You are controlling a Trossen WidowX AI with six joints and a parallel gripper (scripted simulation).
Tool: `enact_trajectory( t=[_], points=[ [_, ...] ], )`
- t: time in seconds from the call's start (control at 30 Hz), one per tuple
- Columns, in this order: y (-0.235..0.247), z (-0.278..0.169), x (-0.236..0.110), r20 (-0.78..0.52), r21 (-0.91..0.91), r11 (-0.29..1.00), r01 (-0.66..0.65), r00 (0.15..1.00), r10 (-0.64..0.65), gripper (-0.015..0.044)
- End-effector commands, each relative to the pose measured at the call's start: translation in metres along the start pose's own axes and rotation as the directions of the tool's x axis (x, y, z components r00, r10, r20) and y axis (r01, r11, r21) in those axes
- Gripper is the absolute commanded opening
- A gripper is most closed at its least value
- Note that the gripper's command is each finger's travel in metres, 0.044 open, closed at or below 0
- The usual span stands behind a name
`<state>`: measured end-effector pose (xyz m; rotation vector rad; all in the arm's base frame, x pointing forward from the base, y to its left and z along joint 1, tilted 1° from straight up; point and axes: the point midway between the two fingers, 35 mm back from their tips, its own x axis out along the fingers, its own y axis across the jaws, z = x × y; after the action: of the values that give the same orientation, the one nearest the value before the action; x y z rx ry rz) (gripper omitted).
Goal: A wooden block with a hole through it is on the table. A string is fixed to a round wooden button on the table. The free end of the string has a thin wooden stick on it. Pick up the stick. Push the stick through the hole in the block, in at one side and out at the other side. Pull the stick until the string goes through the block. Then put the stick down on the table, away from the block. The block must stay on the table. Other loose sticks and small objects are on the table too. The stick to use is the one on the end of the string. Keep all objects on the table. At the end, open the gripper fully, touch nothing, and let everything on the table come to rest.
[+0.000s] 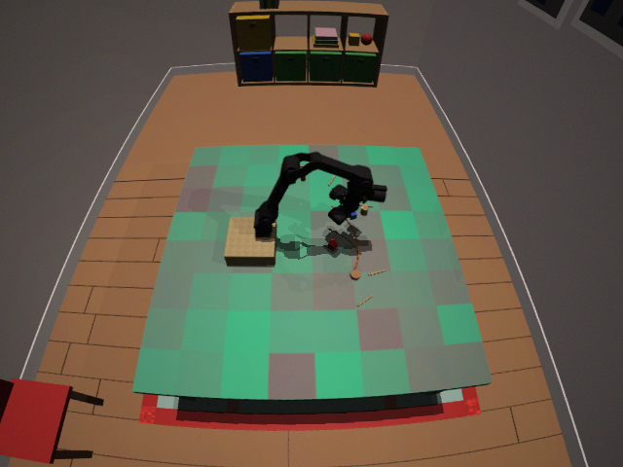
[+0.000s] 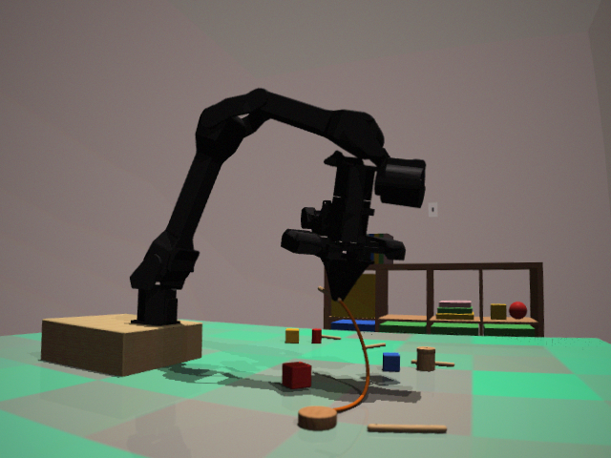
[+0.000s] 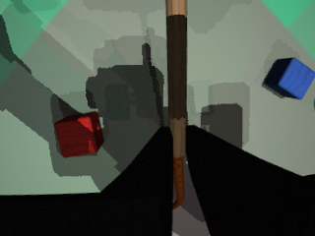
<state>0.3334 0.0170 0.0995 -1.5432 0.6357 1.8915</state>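
My gripper (image 2: pixel 339 296) (image 1: pixel 338 217) (image 3: pixel 176 136) is shut on the thin wooden stick (image 3: pixel 176 53) (image 2: pixel 321 288) and holds it well above the table. In the wrist view the stick points straight out from the fingertips. The orange string (image 2: pixel 366 366) (image 1: pixel 357 253) (image 3: pixel 177 184) hangs from the stick in a curve down to the round wooden button (image 2: pixel 317 417) (image 1: pixel 354 274), which lies flat on the table. The small wooden block (image 2: pixel 425 358) (image 1: pixel 363 209) stands on the table to the right of the gripper. It is out of the wrist view.
A red cube (image 2: pixel 296 374) (image 1: pixel 332 244) (image 3: pixel 79 134) and a blue cube (image 2: pixel 390 361) (image 3: pixel 290 79) lie below the gripper. Loose sticks (image 2: pixel 406 427) (image 1: pixel 376 272) (image 1: pixel 364 300) lie near the button. A yellow cube (image 2: pixel 292 335) and small red cube (image 2: pixel 316 335) lie farther back. The arm's wooden base (image 2: pixel 120 343) is at the left.
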Motion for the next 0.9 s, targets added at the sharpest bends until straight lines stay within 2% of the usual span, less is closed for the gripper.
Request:
enact_trajectory(
  t=[0.0, 0.6, 0.87],
  points=[
    [0.001, -0.002, -0.004, 0.017, -0.005, 1.0, 0.004, 1.0, -0.004, 0.0],
    [0.01, -0.007, -0.022, 0.073, -0.014, 1.0, 0.016, 0.997, -0.015, 0.0],
    [0.003, -0.011, -0.024, 0.056, -0.285, 0.957, -0.05, 0.996, 0.069, 0.0]
  ],
)
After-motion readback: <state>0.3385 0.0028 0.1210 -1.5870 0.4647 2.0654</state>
